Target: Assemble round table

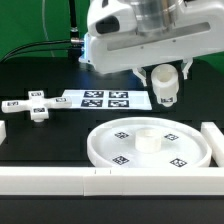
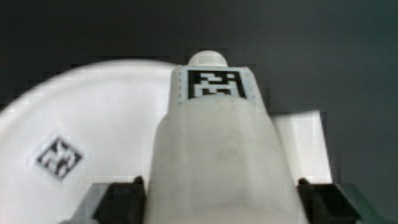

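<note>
Now, gripper (image 1: 165, 72) clamps leg (image 1: 165, 90) over disc (image 1: 104, 150); best keep it upright, centre on hub (image 1: 148, 139), lower slowly.

No legible text — only coded square tags (image 2: 215, 82) on leg (image 2: 214, 150), disc (image 1: 97, 148).

Bare desk (image 1: 50, 140) lies open at the disc's (image 1: 104, 150) nine o'clock; blocks (image 1: 45, 180) wall six and three; the hand (image 1: 164, 76) gripping the leg (image 1: 163, 92) fills twelve.
</note>
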Robot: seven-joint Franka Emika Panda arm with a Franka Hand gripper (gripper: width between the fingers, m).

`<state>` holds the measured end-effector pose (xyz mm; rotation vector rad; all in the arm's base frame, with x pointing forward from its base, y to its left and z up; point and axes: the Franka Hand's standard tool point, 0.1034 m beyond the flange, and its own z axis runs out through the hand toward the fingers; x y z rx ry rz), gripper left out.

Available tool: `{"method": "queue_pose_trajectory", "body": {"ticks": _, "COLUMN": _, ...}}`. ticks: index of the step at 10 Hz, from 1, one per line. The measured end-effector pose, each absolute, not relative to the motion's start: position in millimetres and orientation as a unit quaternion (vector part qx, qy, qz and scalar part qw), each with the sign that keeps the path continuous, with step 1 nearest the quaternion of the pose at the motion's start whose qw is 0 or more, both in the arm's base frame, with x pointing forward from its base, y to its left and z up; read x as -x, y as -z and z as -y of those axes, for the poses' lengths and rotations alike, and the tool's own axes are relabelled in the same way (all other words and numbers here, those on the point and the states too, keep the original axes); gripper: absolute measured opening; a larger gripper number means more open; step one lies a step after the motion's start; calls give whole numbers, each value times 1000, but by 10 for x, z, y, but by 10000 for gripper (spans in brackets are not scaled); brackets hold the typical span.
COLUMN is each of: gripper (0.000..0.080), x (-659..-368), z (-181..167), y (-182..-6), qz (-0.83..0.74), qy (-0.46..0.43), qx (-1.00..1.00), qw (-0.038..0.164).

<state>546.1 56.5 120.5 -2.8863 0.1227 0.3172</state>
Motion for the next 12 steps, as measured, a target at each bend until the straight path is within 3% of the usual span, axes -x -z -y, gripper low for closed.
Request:
{"method": "queue_pose_trajectory", "body": {"ticks": 2, "gripper": 409, "x": -5669, "z": -492, "y": -1396, "qz": -34, "qy": -23, "qx": 994, "qw": 105}}
{"method": "queue_pose_trajectory", "body": {"ticks": 6, "gripper": 409, "x": -5691, "z": -416, "y": -1301, "qz": -40, "qy": 106, "qx": 991, "qw": 73}}
{"method": "queue_pose_trajectory", "body": {"ticks": 9, "gripper": 409, "x": -5759, "z": -381, "y": -1335, "qz": 23, "qy": 120, "qx": 991, "qw": 50}}
{"method": "queue_pose_trajectory", "body": {"ticks": 12, "gripper": 409, "x": -5751, "z": -384, "y": -1321, "qz": 21, "qy": 119, "qx": 991, "qw": 51}}
